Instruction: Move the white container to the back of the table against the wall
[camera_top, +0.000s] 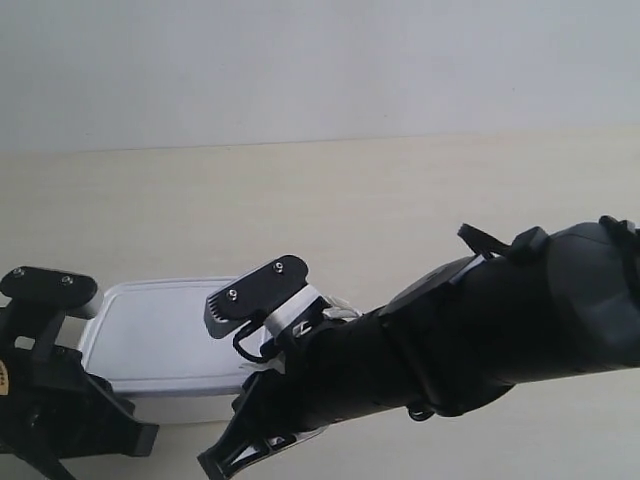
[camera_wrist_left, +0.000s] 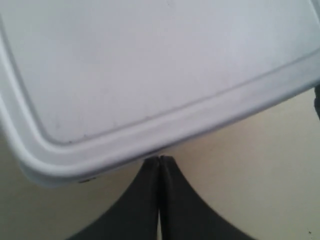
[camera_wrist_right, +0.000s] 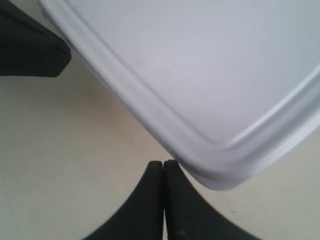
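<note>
White container (camera_top: 165, 335): shallow lidded plastic box, lying flat on the table (camera_top: 400, 210) with its lid seated. The wall (camera_top: 300, 70) is well apart from the container, with a broad band of bare tabletop between them, so the task is not yet done.

Handling (judged): it looks light and fairly stiff. Lid and tabletop are both smooth, so it should slide readily. Best contact is low on the side wall facing away from the wall. Pressing on the rim might flex or lift the lid, and an off-centre push would likely swing the box round.

Left gripper (camera_wrist_left: 159, 161): fingers pressed together on nothing, tips at the container's side just under the rim. Contact cannot be told.

Right gripper (camera_wrist_right: 163, 164): likewise clenched and empty, just beside a rounded corner of the container.
</note>
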